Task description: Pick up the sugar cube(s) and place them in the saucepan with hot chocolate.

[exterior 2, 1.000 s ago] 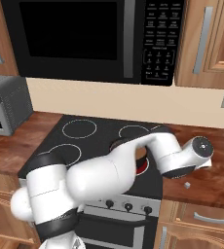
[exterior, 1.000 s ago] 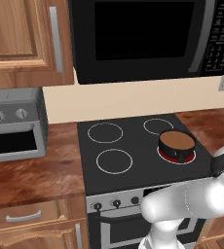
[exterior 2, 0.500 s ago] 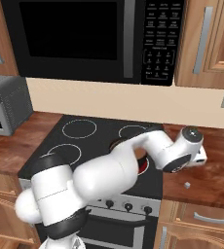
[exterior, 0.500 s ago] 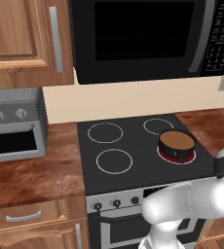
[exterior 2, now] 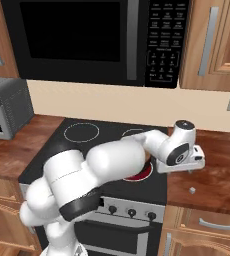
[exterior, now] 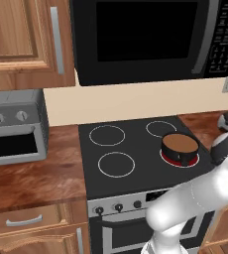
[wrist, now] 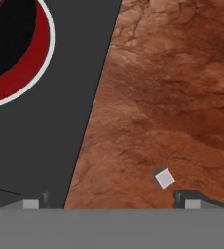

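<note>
Lying alone on the brown counter [wrist: 182, 87], just right of the stove [wrist: 60, 146], is one sugar cube [wrist: 164, 178]; it is turned cornerwise in the hand view and has no long axis. It also shows below the gripper [exterior 2: 189, 167] in the right base view. One saucepan [exterior: 179, 149], brown liquid level, stands upright on the glowing red front-right burner [exterior: 179, 158]. Three other burner rings are unlit. Jaws spread wide apart, holding nothing; the cube lies near the right fingertip [wrist: 189, 198].
</note>
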Robot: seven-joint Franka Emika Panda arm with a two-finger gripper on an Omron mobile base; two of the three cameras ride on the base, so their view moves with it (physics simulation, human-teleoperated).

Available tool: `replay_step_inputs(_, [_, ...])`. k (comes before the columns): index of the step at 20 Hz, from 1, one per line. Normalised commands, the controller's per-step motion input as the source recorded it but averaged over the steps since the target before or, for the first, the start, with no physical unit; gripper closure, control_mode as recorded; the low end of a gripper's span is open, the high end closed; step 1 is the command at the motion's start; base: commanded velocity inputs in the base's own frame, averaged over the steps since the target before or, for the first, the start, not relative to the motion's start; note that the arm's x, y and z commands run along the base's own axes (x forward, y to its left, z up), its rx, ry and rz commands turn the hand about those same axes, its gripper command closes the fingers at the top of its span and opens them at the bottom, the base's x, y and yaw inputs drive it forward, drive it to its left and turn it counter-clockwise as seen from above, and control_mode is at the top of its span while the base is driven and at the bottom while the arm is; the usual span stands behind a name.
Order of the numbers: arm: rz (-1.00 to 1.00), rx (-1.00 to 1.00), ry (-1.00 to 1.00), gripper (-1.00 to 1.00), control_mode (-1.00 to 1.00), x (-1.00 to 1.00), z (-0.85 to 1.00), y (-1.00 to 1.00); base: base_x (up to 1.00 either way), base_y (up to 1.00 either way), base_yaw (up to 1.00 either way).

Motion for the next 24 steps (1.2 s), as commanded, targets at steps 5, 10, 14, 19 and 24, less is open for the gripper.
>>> replay_step_inputs(5, [0.00,0.01,0.02,-1.00,-1.00,0.00,-0.29,-0.25,0.00,0.00,0.00])
replay_step_inputs(10, [0.00,0.00,-0.01,-1.00,-1.00,0.00,-0.06,-0.31,0.00,0.00,0.00])
replay_step_inputs(14, [0.00,0.00,-0.03,-1.00,-1.00,0.00,0.00,-0.26,0.00,0.00,0.00])
replay_step_inputs(19, [0.00,0.00,0.00,-1.00,-1.00,0.00,-0.01,-0.12,0.00,0.00,0.00])
replay_step_inputs(24, [-0.01,0.00,0.00,-1.00,-1.00,0.00,-0.06,0.00,0.00,0.00,0.00])
